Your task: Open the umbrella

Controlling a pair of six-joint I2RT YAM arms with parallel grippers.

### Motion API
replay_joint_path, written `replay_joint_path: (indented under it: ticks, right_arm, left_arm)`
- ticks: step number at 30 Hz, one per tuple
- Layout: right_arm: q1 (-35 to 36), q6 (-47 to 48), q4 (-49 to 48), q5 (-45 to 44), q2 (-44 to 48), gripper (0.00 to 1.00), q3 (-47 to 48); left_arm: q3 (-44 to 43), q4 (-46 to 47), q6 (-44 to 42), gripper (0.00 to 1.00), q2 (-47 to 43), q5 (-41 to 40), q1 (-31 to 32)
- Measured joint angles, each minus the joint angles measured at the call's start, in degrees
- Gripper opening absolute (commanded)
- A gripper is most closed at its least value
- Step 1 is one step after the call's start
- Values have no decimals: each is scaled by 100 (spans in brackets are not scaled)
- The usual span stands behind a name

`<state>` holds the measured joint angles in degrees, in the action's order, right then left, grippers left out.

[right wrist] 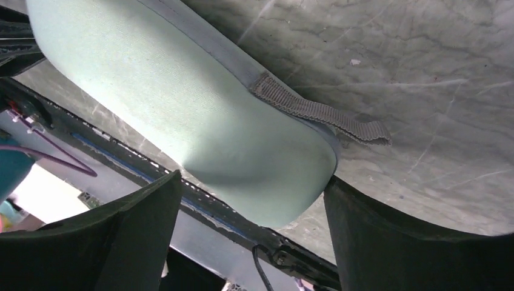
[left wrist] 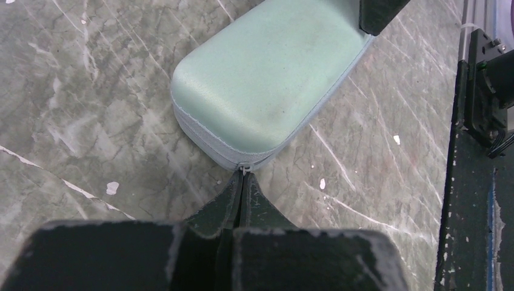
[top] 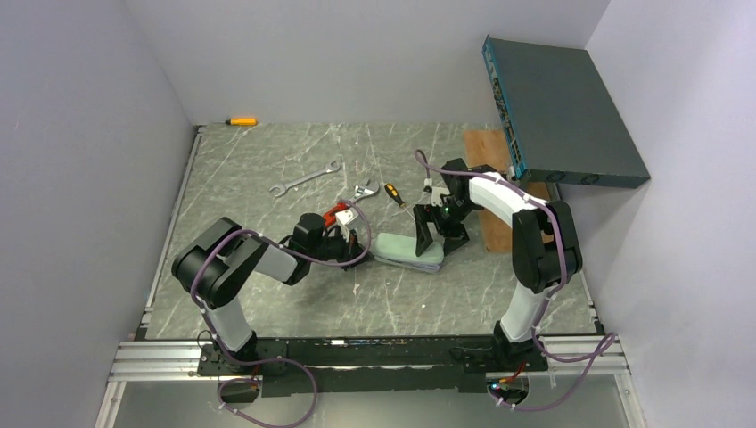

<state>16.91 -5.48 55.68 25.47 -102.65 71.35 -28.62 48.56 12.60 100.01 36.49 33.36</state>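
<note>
The umbrella is hidden from every view. A pale mint-green oval case point(top: 408, 251) lies zipped shut on the marble table, also seen in the left wrist view point(left wrist: 267, 79) and the right wrist view point(right wrist: 200, 115). My left gripper point(top: 367, 241) is at the case's left end. Its fingers point(left wrist: 243, 177) are pressed together on the small metal zipper pull point(left wrist: 244, 168). My right gripper point(top: 437, 234) is open and straddles the case's right end point(right wrist: 251, 182). A grey strap loop point(right wrist: 321, 112) trails from that end.
Behind the case lie a long wrench point(top: 303, 178), an adjustable wrench point(top: 361, 190), a yellow-black screwdriver point(top: 394, 194) and a red item point(top: 337, 215). An orange screwdriver point(top: 241, 121) lies at the back wall. A wooden board point(top: 499, 178) and a dark box point(top: 562, 111) are at the right.
</note>
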Motion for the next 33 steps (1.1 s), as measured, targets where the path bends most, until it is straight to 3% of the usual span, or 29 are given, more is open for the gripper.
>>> replay_joint_path:
  ticks: [4, 7, 15, 33]
  right_arm:
    - [9, 201, -79, 68, -46, 41, -92]
    - [-55, 387, -44, 57, -188, 2, -92]
    - [-61, 1110, -101, 361, -306, 0, -63]
    - [98, 3230, -485, 382, -448, 0, 221]
  left_arm:
    - [0, -70, -153, 0, -2, -37, -2]
    - [24, -138, -238, 0, -9, -37, -39]
    - [197, -337, -398, 0, -278, 48, -289]
    - [-83, -1222, -2092, 0, -592, 422, -621]
